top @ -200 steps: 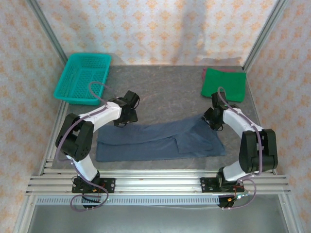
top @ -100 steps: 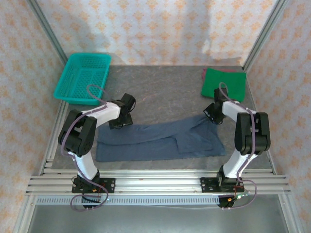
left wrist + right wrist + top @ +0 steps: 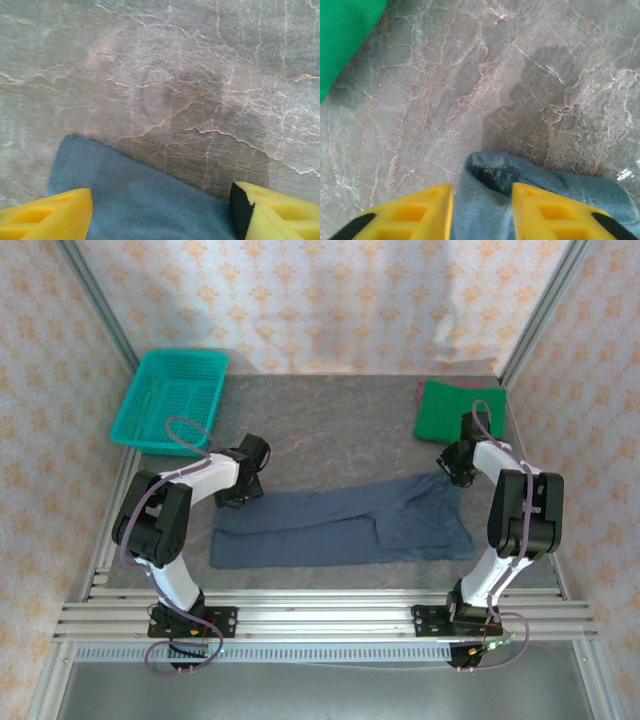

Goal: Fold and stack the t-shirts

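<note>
Grey marbled table (image 3: 340,430) bears our blue shirt (image 3: 330,530) spread mid-table and our green shirt (image 3: 460,412) folded far right. We see the left gripper (image 3: 161,212) gaping over blue's left corner, the right gripper (image 3: 482,200) part open around blue's right corner

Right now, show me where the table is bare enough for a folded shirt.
Widest bare patch: table middle, bordered by basket, green shirt and blue shirt. Crowded at the blue shirt's far corners, where left gripper and right gripper sit.

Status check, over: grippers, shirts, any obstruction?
Left gripper open over one far corner of the blue t-shirt. Right gripper part open around the other. Green t-shirt folded, far right. Teal basket far left, clear of both.
</note>
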Robot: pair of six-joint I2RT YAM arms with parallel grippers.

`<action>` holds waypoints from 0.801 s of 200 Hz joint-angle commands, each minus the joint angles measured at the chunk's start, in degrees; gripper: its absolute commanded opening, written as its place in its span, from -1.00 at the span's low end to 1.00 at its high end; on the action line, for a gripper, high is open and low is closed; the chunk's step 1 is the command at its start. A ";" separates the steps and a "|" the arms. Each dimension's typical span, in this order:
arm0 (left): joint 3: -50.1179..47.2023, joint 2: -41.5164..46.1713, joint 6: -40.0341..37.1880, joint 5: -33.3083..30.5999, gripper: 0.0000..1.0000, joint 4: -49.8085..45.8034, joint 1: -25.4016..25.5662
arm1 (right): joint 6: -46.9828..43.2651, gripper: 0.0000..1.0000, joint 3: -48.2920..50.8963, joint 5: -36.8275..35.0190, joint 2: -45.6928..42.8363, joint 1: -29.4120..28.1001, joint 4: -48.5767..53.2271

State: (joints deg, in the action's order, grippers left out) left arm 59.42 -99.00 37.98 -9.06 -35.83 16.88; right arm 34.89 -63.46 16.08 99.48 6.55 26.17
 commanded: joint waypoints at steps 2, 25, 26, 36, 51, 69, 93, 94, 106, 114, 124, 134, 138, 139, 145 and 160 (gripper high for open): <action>4.19 8.04 1.02 -2.90 0.49 -4.27 -0.45 | -2.06 -0.02 -2.60 0.83 -4.51 0.01 3.44; 8.84 16.40 1.53 -2.73 0.55 -7.92 -0.36 | -6.70 0.23 -4.76 3.32 -11.74 0.00 7.11; 9.03 16.79 1.51 -2.72 0.55 -8.06 -0.36 | -6.96 0.24 -4.79 3.42 -12.15 -0.02 7.26; 10.57 20.29 0.79 -2.51 0.58 -9.06 -0.14 | -9.06 0.35 -4.92 3.44 -16.50 -0.06 8.62; 12.48 24.30 -0.90 -2.29 0.62 -10.57 -0.10 | -11.10 0.52 -4.80 3.32 -22.85 -0.05 11.17; 14.27 26.52 -4.23 0.30 0.64 -12.62 -0.10 | -12.84 0.55 -5.94 5.61 -27.33 -0.04 16.90; 15.81 25.62 -7.04 5.41 0.64 -16.40 0.22 | -11.98 0.55 -4.40 10.03 -30.71 -0.56 22.11; 15.81 25.57 -7.04 5.57 0.64 -16.52 0.24 | -11.88 0.55 -4.22 10.03 -30.82 -0.65 22.22; 15.45 24.42 -9.33 7.26 0.60 -17.55 0.92 | -10.92 0.42 -2.06 10.44 -31.37 -1.41 23.13; 15.01 23.38 -9.80 8.19 0.54 -18.03 1.53 | -9.94 0.25 0.07 10.33 -31.32 -1.98 22.99; 14.19 21.65 -10.29 10.24 0.33 -18.22 2.13 | -8.32 -0.05 3.36 10.63 -31.37 -2.60 21.97; 13.25 19.17 -10.29 12.66 0.03 -18.38 2.44 | -6.31 -0.38 6.44 11.01 -30.75 -3.31 20.38; 12.96 18.19 -10.08 13.05 -0.09 -18.72 2.69 | -5.70 -0.49 7.67 11.02 -30.19 -3.82 19.78; 12.94 17.82 -10.05 13.12 -0.09 -18.89 2.70 | -5.53 -0.53 7.92 10.96 -30.03 -3.95 19.52; 12.34 16.12 -9.83 13.35 -0.26 -19.21 2.99 | -4.68 -0.66 9.38 10.42 -29.04 -4.83 18.37; 9.68 12.56 -9.01 13.74 -0.50 -18.69 3.68 | -2.81 -0.78 12.33 9.06 -26.22 -7.23 15.04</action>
State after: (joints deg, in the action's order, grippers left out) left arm 72.86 -82.04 29.34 1.48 -50.89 19.64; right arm 28.10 -55.05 25.93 69.93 2.26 43.70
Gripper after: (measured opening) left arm 0.320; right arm 0.140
